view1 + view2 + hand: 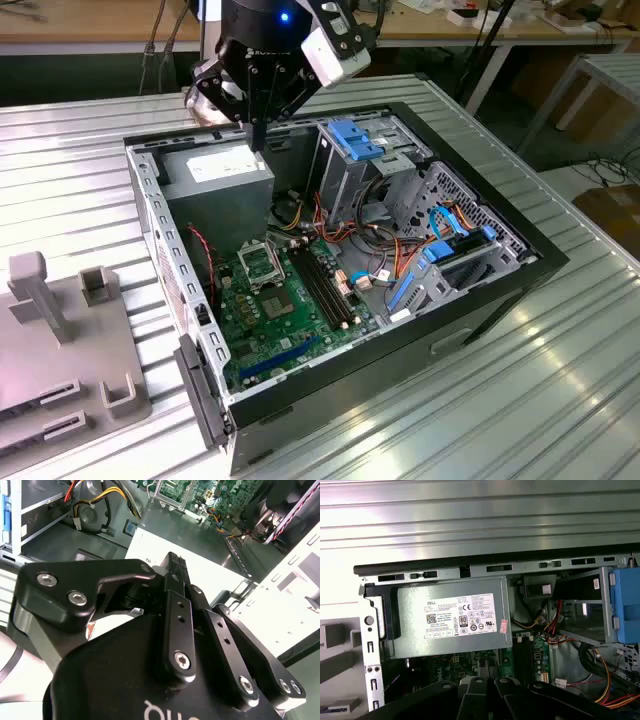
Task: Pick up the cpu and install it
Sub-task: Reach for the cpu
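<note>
Clenched gripper hovers just above the power supply, seemingly to clear it; the socket lies beyond and lower.

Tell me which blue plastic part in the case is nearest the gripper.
The blue caddy atop the drive cage. The gripper hangs over the power supply right beside it; the blue bracket and the blue motherboard slot sit farther away.

I see a grey power box with a white sticker inside the open computer case. Close by are coloured wires, a green board and a blue part. My black pincer hangs in front.
</note>
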Available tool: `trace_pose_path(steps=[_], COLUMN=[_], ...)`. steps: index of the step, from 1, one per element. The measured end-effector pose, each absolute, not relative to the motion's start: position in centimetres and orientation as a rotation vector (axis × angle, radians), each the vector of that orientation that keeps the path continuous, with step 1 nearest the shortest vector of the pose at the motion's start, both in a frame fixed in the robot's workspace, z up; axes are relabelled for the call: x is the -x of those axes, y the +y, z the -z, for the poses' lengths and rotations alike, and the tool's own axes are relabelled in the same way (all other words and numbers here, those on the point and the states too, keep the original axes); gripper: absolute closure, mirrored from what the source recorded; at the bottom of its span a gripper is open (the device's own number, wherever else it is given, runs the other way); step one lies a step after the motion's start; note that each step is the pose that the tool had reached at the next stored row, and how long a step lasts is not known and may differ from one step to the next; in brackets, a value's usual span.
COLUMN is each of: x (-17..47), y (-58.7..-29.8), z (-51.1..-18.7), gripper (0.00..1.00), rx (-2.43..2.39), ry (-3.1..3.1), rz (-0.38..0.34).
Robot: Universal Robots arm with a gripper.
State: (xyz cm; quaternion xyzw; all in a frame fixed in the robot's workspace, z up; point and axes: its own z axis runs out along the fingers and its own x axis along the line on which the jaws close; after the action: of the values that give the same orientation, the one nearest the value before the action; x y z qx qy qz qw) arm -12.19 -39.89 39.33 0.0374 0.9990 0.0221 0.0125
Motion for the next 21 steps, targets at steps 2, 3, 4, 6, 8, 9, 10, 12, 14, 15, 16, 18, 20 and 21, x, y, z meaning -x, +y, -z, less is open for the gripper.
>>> trace_pose_path(steps=[2, 3, 4, 6, 8, 9, 10, 12, 14, 15, 16, 18, 20, 21], x=[12.19, 12.19, 12.19, 12.25, 12.32, 12.4, 12.46, 12.52, 12.63, 12.67, 12.71, 12.8, 12.86, 12.91], y=[-39.89, -39.89, -39.89, -39.88, -39.88, -39.88, -39.88, -39.88, -39.88, -39.89, -39.88, -39.88, -39.89, -39.88], z=[-39.33, -39.33, -39.33, -39.33, -39.33, -39.33, -39.33, -39.33, -39.33, -39.32, -39.33, -39.33, -39.33, -39.32], gripper=[0.89, 0.89, 0.89, 0.89, 0.89, 0.89, 0.89, 0.89, 0.89, 0.89, 0.89, 0.89, 0.89, 0.89], rx=[-0.117, -0.117, -0.116, -0.117, -0.117, -0.117, -0.117, -0.117, -0.117, -0.117, -0.117, -0.117, -0.117, -0.117], ry=[3.114, 3.114, 3.114, 3.114, 3.114, 3.114, 3.114, 3.114, 3.114, 3.114, 3.114, 3.114, 3.114, 3.114], rz=[-0.069, -0.069, -0.069, -0.069, -0.069, -0.069, -0.069, -0.069, -0.069, -0.069, -0.069, -0.069, -0.069, -0.069])
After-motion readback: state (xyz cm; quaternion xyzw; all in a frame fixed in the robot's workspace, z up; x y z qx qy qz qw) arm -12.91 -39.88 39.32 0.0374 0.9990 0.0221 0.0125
